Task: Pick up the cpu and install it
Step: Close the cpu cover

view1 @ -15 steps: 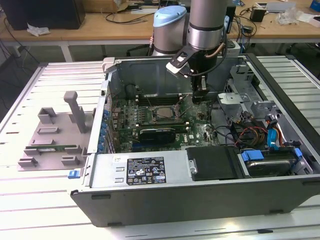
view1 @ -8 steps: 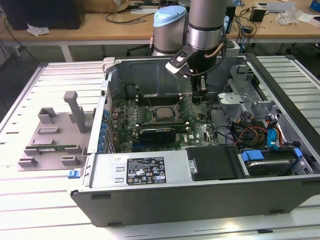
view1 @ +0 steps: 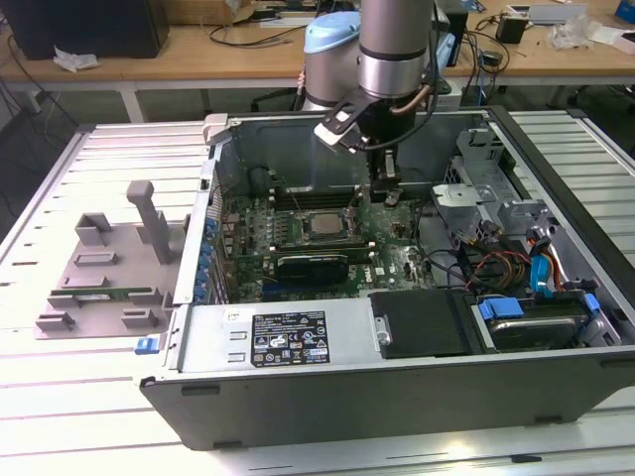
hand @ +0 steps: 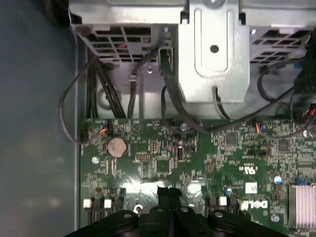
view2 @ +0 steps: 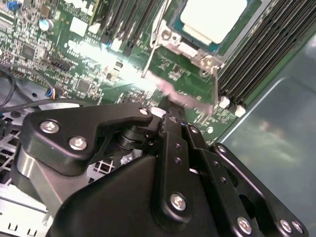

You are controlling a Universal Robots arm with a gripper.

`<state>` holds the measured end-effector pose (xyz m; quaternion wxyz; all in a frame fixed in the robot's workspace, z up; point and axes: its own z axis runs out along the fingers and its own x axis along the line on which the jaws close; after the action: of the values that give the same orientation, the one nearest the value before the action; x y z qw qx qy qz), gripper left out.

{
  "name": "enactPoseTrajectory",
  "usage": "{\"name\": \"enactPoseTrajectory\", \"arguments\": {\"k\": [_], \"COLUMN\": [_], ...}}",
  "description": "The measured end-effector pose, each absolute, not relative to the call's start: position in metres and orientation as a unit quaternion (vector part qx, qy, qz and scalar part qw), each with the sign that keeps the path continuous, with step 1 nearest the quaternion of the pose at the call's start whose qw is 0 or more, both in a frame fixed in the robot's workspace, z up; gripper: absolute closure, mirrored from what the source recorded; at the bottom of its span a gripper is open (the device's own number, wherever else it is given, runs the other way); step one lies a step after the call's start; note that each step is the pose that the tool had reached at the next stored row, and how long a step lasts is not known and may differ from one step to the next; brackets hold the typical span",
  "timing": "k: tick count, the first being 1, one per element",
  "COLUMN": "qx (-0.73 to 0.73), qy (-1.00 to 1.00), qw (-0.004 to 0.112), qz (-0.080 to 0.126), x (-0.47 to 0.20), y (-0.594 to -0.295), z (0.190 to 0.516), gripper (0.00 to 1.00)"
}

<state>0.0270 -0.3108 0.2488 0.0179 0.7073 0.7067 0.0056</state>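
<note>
An open computer case lies on its side on a slatted table, and the arm reaches down into it from the far edge. The cpu sits inside the metal-framed socket near the middle of the green circuit board, its silver top facing up; in the second wrist view it lies flat within the frame between rows of black memory slots. The gripper hangs just above the board, beside the socket on the exterior view's right and apart from the cpu. Its fingers are pressed together with nothing between them, as the thin seam at the tips shows in the first wrist view. Beyond the tips lie a coin battery, black cables and a metal cage at the board's edge. Outside the case, near the table's edge on the exterior view's left, a grey holder carries a long green memory stick.
</note>
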Motion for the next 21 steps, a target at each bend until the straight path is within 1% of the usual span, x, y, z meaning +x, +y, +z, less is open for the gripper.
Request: {"name": "enactPoseTrajectory", "arguments": {"k": [8,18,21], "qx": [0.709,0.709,0.709], "qy": [0.705,0.705,0.705], "qw": [0.020,0.020,0.020], "qz": [0.008,0.008,0.008], "x": [-0.002,-0.007,-0.018], "y": [-0.306,-0.306,-0.306], "z": [0.249,0.249,0.244], "gripper": [0.89,0.89,0.89]}}
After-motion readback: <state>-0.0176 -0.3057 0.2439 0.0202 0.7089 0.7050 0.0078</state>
